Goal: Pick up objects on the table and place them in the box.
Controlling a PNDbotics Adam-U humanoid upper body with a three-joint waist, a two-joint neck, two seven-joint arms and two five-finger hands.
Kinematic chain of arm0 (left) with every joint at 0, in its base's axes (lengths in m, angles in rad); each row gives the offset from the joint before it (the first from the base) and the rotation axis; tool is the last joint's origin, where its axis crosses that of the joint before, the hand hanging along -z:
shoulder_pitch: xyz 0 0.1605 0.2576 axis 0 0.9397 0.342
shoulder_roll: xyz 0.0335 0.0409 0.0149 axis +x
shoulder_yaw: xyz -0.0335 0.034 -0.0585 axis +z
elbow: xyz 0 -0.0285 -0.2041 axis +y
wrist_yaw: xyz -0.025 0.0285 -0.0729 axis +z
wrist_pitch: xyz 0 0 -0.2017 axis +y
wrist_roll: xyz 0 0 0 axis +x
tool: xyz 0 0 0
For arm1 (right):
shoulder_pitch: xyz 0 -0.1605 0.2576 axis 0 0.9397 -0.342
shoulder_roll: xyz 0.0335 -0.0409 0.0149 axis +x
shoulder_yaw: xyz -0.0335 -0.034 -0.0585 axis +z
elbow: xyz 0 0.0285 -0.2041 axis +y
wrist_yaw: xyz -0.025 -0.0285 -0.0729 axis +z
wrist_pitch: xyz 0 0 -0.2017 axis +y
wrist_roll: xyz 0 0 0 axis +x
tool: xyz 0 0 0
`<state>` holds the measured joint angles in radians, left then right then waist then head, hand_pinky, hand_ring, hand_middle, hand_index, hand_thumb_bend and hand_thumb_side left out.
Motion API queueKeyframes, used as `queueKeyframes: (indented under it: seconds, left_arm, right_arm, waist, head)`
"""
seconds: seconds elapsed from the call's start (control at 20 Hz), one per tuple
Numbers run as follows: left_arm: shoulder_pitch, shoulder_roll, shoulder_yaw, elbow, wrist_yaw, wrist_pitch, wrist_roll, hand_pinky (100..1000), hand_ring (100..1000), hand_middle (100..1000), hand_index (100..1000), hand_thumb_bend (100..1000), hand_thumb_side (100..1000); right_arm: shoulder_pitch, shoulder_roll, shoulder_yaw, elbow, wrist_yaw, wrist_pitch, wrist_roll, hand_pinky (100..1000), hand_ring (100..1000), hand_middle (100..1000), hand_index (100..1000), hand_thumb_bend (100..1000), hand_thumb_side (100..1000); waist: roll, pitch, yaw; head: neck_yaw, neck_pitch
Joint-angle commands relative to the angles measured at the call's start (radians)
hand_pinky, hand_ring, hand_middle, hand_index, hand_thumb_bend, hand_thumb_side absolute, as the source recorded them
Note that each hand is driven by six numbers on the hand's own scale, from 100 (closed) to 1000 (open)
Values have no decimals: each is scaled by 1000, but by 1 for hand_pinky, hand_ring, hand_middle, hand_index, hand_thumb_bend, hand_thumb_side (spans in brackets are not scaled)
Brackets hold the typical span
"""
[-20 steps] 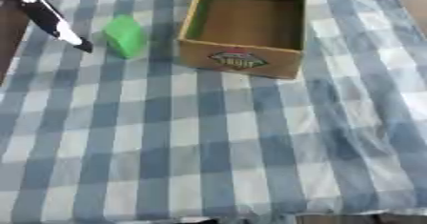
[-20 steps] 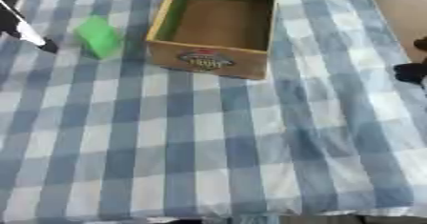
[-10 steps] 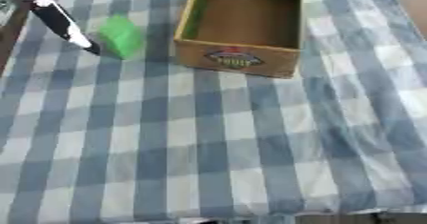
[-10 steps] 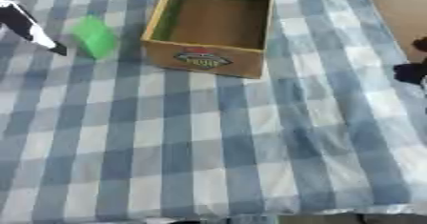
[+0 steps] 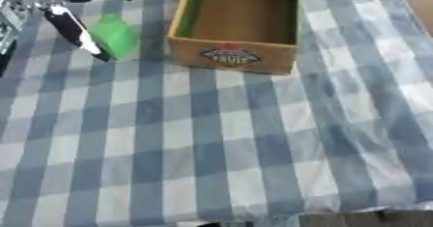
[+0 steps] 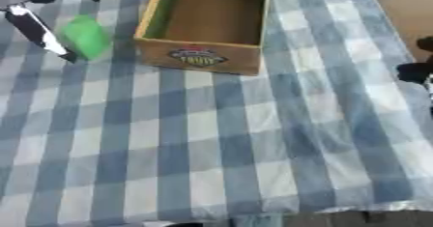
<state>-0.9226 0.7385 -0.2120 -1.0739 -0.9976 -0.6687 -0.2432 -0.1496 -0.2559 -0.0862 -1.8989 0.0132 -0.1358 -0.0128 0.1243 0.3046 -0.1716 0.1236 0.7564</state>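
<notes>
- The box (image 5: 235, 25) stands open and empty at the far middle of the table (image 5: 211, 139), which carries a blue-and-white checked cloth; its labelled front wall faces the robot. It is a wide target, but a clumsy carry across its near left corner could knock it or shove it askew on the cloth.
- The green block (image 5: 112, 35) lies just left of the box, close to that left wall. With so little room between block and wall, a finger going down on that side may jam against the cardboard.
- The left hand (image 5: 74, 28) comes in from the upper left with one long dark finger slanting down to the block's left edge, touching or all but touching it. The hand holds nothing, and its other finger stands well clear on the far side. A straight finger on one side may only push the block, sliding it towards the box or tipping it instead of lifting it.
- The right hand (image 6: 414, 71) shows only as a dark shape at the right edge; I cannot tell its state.
</notes>
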Motion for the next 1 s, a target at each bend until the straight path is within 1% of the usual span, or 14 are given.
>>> queueKeyframes:
  seconds: [0.05, 0.3, 0.5, 0.65, 0.85, 1.0]
  left_arm:
    - [-20, 18, 14, 12, -29, -3, 12, 778, 785, 744, 848, 859, 447]
    - [-20, 15, 17, 30, -54, -4, 8, 775, 773, 729, 837, 861, 449]
    - [-19, 14, 18, 38, -64, -4, -1, 770, 763, 714, 825, 846, 445]
    - [-18, 15, 20, 45, -73, 2, -13, 767, 757, 706, 819, 832, 447]
    - [-17, 17, 24, 50, -87, 11, -29, 764, 754, 702, 815, 837, 452]
    - [-17, 16, 30, 51, -94, 21, -26, 754, 739, 683, 800, 820, 442]
  right_arm:
    - [-10, -15, -2, -12, -1, -1, 6, 681, 664, 808, 841, 100, 680]
    - [-11, -15, -2, -12, -1, -2, 6, 681, 664, 808, 842, 100, 680]
    - [-13, -15, -1, -12, -1, -2, 8, 681, 664, 808, 842, 100, 680]
    - [-12, -16, -2, -12, -1, -2, 9, 681, 664, 808, 842, 100, 680]
    - [-12, -16, -2, -12, -1, -2, 9, 681, 664, 809, 842, 100, 680]
    - [-13, -16, -1, -11, -1, -2, 11, 681, 665, 809, 842, 100, 679]
  waist:
    - [-2, -15, -1]
    - [-1, -12, -2]
    - [-1, -11, -2]
    - [-1, -11, -3]
    - [-2, -11, -3]
    - [-4, -11, -2]
  head:
    - [0, 13]
    - [0, 14]
    - [2, 14]
    - [4, 14]
    - [4, 13]
    - [3, 12]
